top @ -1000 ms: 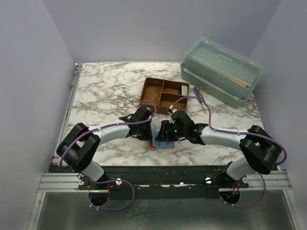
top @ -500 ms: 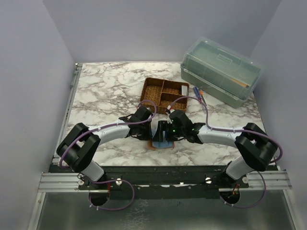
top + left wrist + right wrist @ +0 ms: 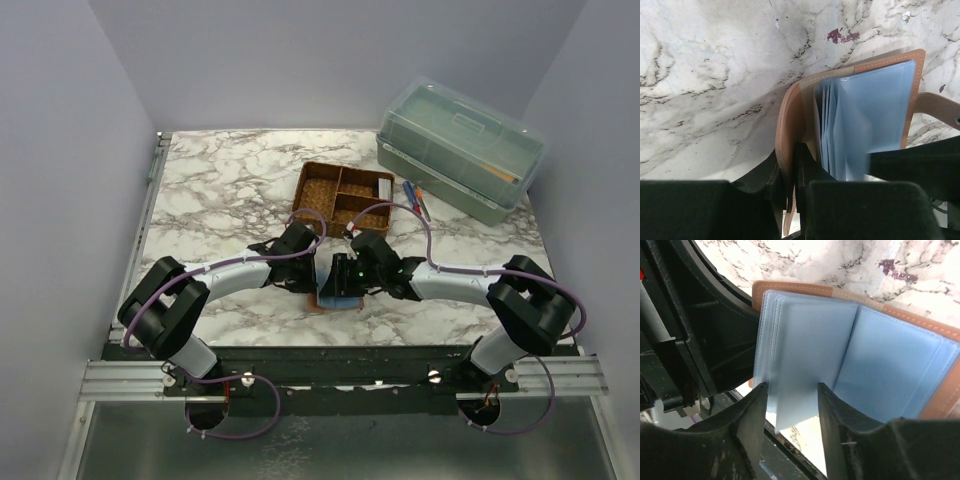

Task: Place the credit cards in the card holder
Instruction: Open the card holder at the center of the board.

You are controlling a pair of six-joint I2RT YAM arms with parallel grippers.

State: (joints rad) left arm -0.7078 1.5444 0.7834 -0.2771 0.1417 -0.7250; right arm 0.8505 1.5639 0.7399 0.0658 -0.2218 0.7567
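Jaws of the left gripper [image 3: 789, 182] were clamped on the tan cover of the card holder [image 3: 790, 130], pinching that flap on edge. The right gripper [image 3: 792, 386] had its jaws a narrow way apart with a pale blue sheet [image 3: 805, 355] lying between them. They had not gripped it yet, and it was one of the holder's own leaves.

From the top view, the marble table [image 3: 220, 190] filled the floor of the cell. At its 1 o'clock corner sat the green box [image 3: 460, 145], lid down.

The left arm [image 3: 225, 275] ran from its base at 7 o'clock, elbow bent outward, forearm low and reaching toward the middle of the near edge. The right arm [image 3: 455, 282] mirrored it from 5 o'clock, its wrist pointed at 9 o'clock, so the two grippers met nearly head to head.

The woven tray [image 3: 300, 197] lay at 12 o'clock from the grippers, a little apart from them. The card holder lay open on the marble directly between the two grippers, near the table's 6 o'clock edge. One cover was flat and the other raised in the left jaws, with its clear pockets [image 3: 875, 110] fanned out.

The snap tab [image 3: 940, 107] stuck out at 3 o'clock in the left wrist view. Two pens [image 3: 415, 198] lay just at 3 o'clock of the tray, close to the box.
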